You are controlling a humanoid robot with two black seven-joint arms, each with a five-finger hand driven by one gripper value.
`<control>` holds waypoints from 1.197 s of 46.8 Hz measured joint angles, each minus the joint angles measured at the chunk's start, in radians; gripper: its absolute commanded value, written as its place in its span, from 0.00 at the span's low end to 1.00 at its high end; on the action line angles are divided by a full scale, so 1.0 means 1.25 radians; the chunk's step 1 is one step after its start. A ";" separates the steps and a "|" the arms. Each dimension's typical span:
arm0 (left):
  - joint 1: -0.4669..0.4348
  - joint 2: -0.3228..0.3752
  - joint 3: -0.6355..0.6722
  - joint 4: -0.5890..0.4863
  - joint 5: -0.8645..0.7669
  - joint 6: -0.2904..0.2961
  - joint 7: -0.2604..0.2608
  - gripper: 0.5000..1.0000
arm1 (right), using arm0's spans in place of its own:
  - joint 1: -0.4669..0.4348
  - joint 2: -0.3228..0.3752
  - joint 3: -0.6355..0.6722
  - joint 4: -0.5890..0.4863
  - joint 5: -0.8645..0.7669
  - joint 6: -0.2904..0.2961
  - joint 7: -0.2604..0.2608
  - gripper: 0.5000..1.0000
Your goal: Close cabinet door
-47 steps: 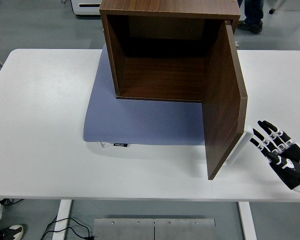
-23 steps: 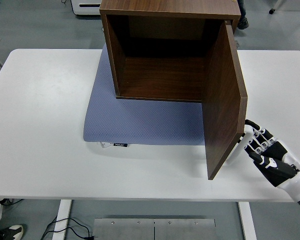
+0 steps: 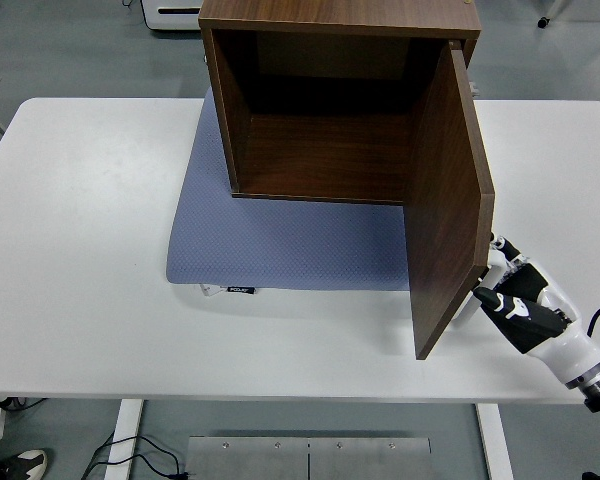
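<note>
open cabinet door (image 3: 448, 200), right hand (image 3: 515, 295) beside it

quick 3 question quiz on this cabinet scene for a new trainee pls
1. True or false: the cabinet door is fully shut.
2. What lies under the cabinet? A) a blue mat B) a tray C) bare table
3. Which robot hand is at the door's outer face?

Key:
1. False; it stands wide open, swung toward the table's near edge.
2. A, the blue mat.
3. The right hand, at the door's lower free edge.

bright, even light; soft shadows
</note>
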 measured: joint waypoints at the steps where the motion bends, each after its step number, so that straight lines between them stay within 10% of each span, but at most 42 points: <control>1: 0.000 0.000 0.000 0.000 0.000 0.000 0.000 1.00 | 0.003 0.001 -0.002 -0.001 0.000 0.000 0.000 1.00; 56: 0.000 0.000 0.000 0.000 0.000 0.000 0.000 1.00 | 0.217 0.087 -0.167 -0.153 -0.002 0.000 -0.001 1.00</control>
